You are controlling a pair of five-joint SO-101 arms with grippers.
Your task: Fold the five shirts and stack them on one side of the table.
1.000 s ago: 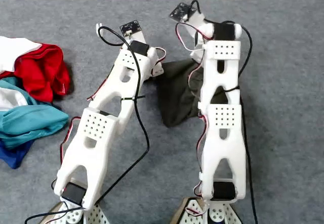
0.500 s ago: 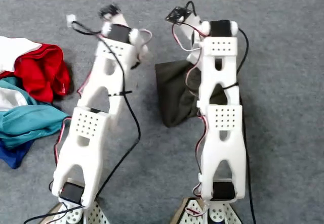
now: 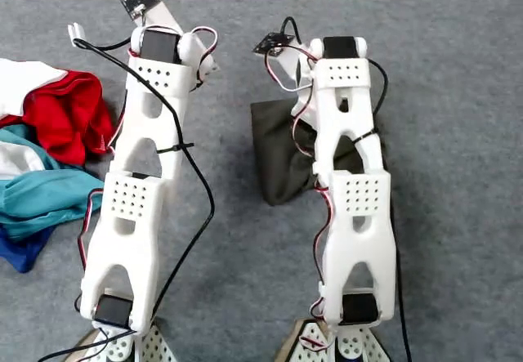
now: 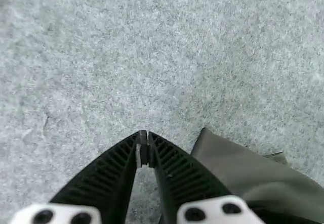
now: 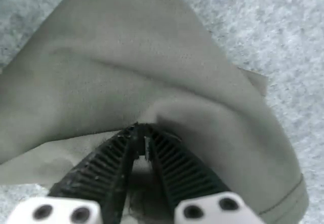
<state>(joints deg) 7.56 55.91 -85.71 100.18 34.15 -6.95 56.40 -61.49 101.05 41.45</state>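
Right gripper [image 5: 140, 129] pinches the limp-looking dark olive cloth shirt [image 5: 126, 57], best taken by corners; left gripper [image 4: 143, 135] closed, empty, beside it.

White arms [image 3: 135, 207], black ribbed gripper [image 4: 143, 137]

The table [image 3: 458, 92] wears rough, matt grey felt. The olive shirt [image 3: 278, 154] is soft matt cloth, as is the pile [image 3: 57, 158] at left. Arms [image 3: 135, 207] are smooth white plastic; fingers [image 4: 174, 168] ribbed black plastic.
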